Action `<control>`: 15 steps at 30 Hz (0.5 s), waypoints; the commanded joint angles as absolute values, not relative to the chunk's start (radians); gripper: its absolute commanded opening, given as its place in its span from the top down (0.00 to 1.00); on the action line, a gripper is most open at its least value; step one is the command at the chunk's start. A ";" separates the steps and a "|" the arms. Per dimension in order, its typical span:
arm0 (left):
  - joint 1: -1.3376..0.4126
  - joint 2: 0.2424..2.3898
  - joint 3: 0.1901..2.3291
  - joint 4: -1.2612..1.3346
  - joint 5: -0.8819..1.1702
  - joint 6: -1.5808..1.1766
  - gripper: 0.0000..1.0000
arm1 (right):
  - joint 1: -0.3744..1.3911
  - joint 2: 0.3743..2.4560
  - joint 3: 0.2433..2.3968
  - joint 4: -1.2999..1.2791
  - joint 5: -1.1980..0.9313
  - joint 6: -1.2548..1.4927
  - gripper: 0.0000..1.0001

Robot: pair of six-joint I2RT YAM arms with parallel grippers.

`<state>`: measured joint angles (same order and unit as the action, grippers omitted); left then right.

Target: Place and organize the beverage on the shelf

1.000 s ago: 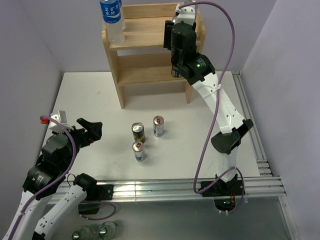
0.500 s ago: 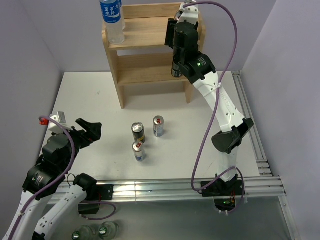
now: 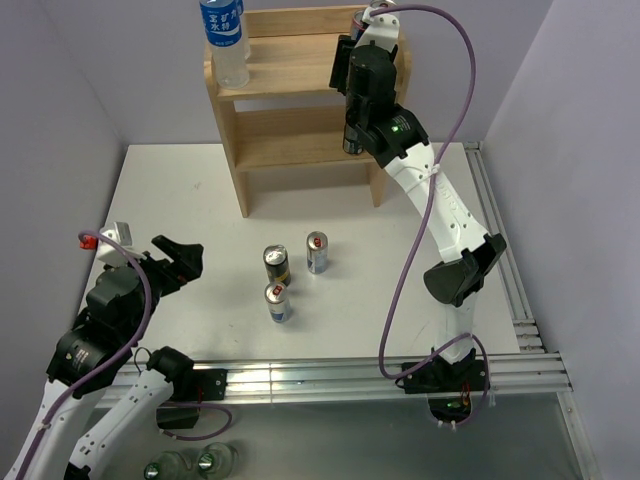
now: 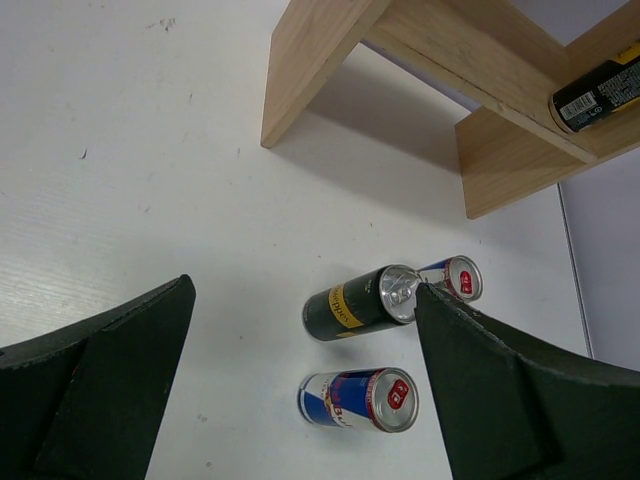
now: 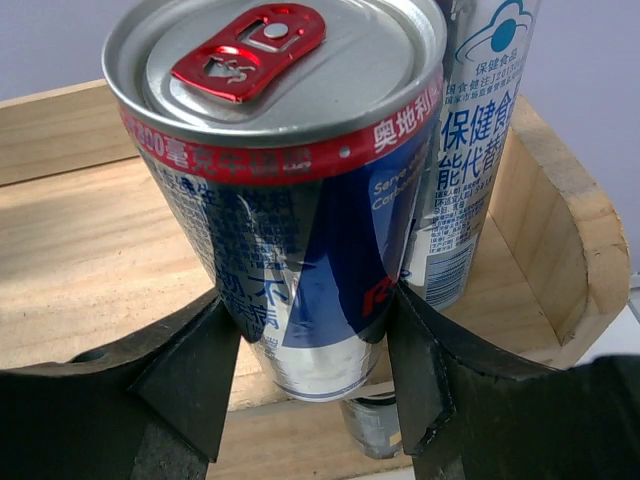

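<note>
The left gripper (image 4: 300,400) hangs well out in front of the shelf (image 3: 290,100), high over the white table (image 3: 180,190), its two dark fingers (image 4: 95,390) spread wide with nothing between them. On the left end of the shelf's top tier stands a water bottle (image 3: 224,40) with a blue label. On the table before the shelf, three cans stand upright in a tight cluster: a black can with a yellow band (image 3: 276,264), a slim silver can (image 3: 317,252) just beside it on the right, and a blue-and-silver can (image 3: 278,302) farthest from the shelf. At the right end of the lower tier sits a dark can (image 4: 598,95). Over the right end of the top tier the right gripper (image 5: 310,340) pinches a red-tabbed can (image 5: 300,200) upright, one finger pressed to each side of its lower body. From here I can't quite tell whether its base touches the board. Close behind it, against the shelf's right side panel, stands a tall white can (image 5: 480,130) printed in blue.
</note>
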<state>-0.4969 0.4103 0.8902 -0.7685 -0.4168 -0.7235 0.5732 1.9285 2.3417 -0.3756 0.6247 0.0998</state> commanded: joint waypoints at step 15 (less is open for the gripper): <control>-0.499 0.442 0.881 -0.715 -0.442 -0.706 0.01 | 0.563 2.026 2.293 -0.359 0.614 0.144 0.82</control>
